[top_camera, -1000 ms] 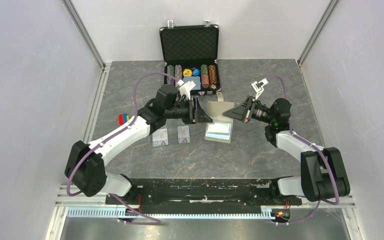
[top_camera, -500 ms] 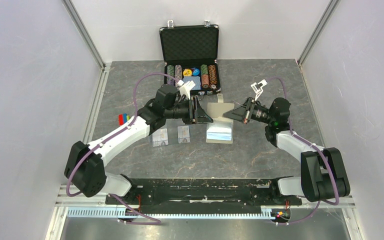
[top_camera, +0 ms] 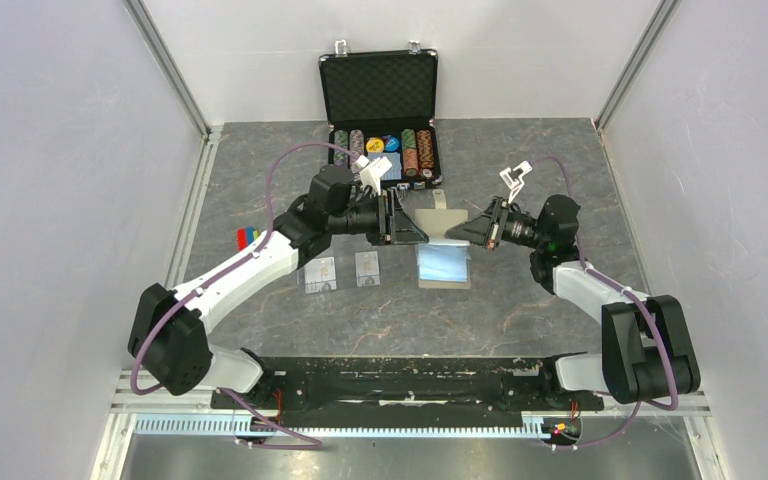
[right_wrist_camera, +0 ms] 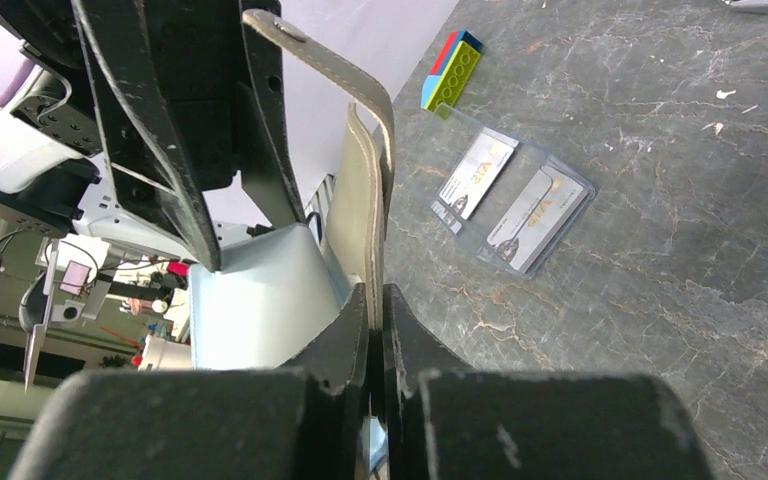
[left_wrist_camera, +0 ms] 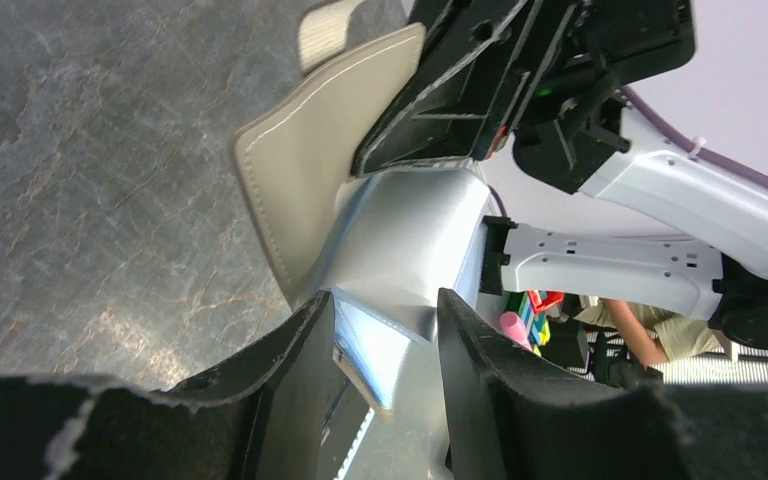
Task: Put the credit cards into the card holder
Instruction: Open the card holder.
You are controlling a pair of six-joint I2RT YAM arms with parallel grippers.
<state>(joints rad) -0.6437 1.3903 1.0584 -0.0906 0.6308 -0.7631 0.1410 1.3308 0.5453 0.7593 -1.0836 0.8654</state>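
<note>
The taupe card holder (top_camera: 430, 214) stands open between both arms, its light blue lining (top_camera: 443, 263) facing up. My right gripper (right_wrist_camera: 375, 290) is shut on the edge of its taupe wall (right_wrist_camera: 365, 190). My left gripper (left_wrist_camera: 385, 300) is open, and the blue-lined inner panel (left_wrist_camera: 400, 240) reaches in between its fingers (left_wrist_camera: 295, 350), nearer the left one, with a gap to the other. Two credit cards (top_camera: 320, 273) (top_camera: 367, 266) lie flat in clear sleeves on the table, left of the holder. In the right wrist view the cards (right_wrist_camera: 475, 172) (right_wrist_camera: 537, 213) lie beyond the holder.
An open black poker-chip case (top_camera: 379, 95) stands at the back, just behind the left gripper. Small coloured bricks (top_camera: 248, 237) lie at the left by the left arm. Grey walls (top_camera: 70, 200) close in the table on both sides.
The holder's blue-lined half has shifted slightly right and lies squarer. Both grippers have stayed about where they were. The cards have not moved.
</note>
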